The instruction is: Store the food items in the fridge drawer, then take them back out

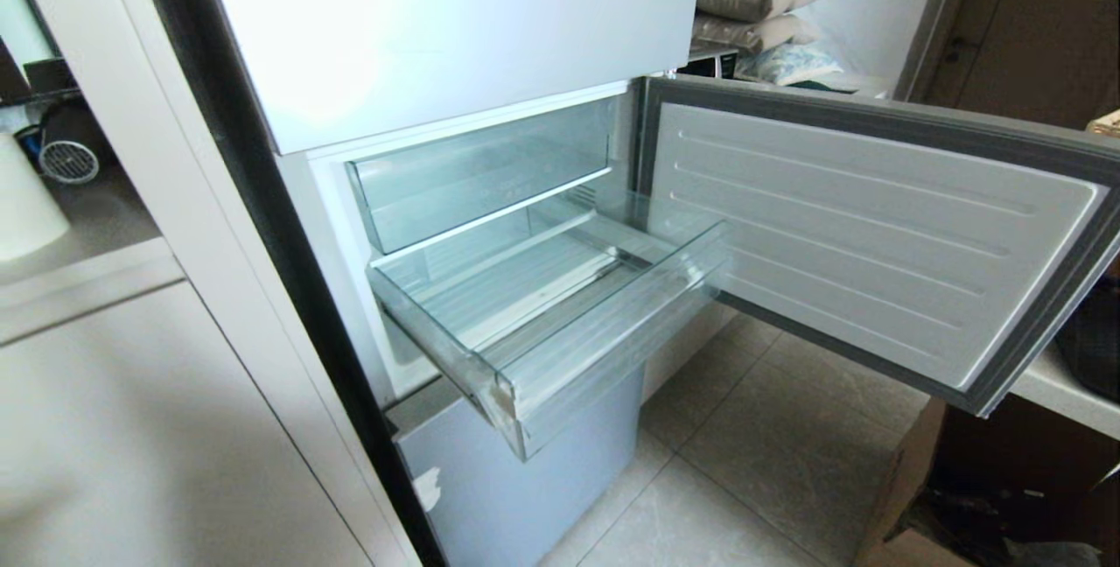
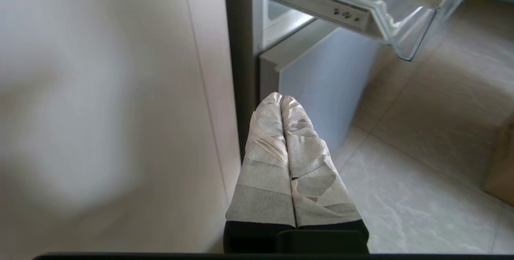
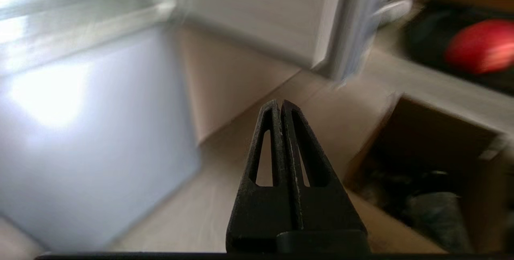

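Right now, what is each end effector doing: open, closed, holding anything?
Left end effector: closed, holding nothing.
Right end effector: closed, holding nothing.

Left claw (image 2: 281,98) pressed closed, tape-wrapped fingers (image 2: 265,163) together, empty, low over pale floor tiles (image 2: 421,187). Beyond the tips, frosted blue-grey bottom fridge front (image 2: 325,87). Above that, clear fridge drawer (image 2: 361,11) pulled out. Beside the claw, plain pale cabinet panel (image 2: 112,111).
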### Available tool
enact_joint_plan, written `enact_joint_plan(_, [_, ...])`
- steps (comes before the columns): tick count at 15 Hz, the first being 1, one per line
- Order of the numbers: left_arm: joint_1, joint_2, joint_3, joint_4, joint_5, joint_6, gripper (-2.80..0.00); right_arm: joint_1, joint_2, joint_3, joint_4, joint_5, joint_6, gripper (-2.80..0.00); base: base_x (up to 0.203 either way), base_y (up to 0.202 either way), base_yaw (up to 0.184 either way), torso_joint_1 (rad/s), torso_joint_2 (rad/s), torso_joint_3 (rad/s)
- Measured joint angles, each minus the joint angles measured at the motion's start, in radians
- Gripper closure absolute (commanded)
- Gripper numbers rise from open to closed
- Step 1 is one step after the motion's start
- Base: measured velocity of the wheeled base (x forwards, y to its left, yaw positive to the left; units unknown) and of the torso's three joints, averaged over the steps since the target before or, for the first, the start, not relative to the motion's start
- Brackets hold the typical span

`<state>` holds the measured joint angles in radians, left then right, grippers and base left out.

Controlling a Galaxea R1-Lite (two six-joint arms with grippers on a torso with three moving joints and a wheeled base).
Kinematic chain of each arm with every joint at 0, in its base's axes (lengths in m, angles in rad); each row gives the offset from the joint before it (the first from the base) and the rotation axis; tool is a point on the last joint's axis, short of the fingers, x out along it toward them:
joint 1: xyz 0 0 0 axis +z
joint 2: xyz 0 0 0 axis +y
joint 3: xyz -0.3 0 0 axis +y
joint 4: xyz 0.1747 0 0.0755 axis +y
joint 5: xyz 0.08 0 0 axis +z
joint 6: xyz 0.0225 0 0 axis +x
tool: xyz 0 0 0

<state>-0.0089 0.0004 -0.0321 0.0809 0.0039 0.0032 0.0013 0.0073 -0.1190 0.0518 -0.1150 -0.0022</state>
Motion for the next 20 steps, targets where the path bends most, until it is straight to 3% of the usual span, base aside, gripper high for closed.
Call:
enact_joint_plan(2, [0.0, 0.0, 0.0, 0.0, 0.0, 0.0, 0.0, -0.004, 0.049, -0.185, 0.082, -0.116, 0.039, 0.0, 0.0, 0.0, 0.0, 0.0, 0.0, 0.0])
enact_joint_plan(4, [0.0, 0.0, 0.0, 0.0, 0.0, 0.0, 0.0, -0.036, 0.147, -0.318, 0.181, -0.179, 0.077, 0.0, 0.0, 0.0, 0.0, 0.0, 0.0, 0.0])
enact_joint_plan(7, [0.0, 0.0, 0.0, 0.0, 0.0, 0.0, 0.0, -0.208, 0.342, -0.38, 0.204, -0.1, 0.117, 0.0, 0.0, 0.0, 0.0, 0.0, 0.0, 0.0])
enact_joint_plan(10, [0.0, 0.0, 0.0, 0.0, 0.0, 0.0, 0.0, -0.407, 0.554, -0.356, 0.071, 0.027, 0.141, 0.0, 0.0, 0.0, 0.0, 0.0, 0.0, 0.0])
enact_joint_plan(11, [0.0, 0.0, 0.0, 0.0, 0.0, 0.0, 0.0, -0.465, 0.627, -0.343, 0.005, 0.057, 0.143, -2.8, 0.0, 0.0, 0.0, 0.0, 0.0, 0.0])
enact_joint_plan(15, [0.0, 0.0, 0.0, 0.0, 0.0, 0.0, 0.0, -0.64, 0.927, -0.332, -0.245, 0.116, 0.14, -2.8, 0.0, 0.0, 0.0, 0.0, 0.0, 0.0])
enact_joint_plan(20, [0.0, 0.0, 0.0, 0.0, 0.0, 0.0, 0.0, -0.783, 1.271, -0.371, -0.522, 0.139, 0.129, -2.8, 0.0, 0.0, 0.0, 0.0, 0.0, 0.0])
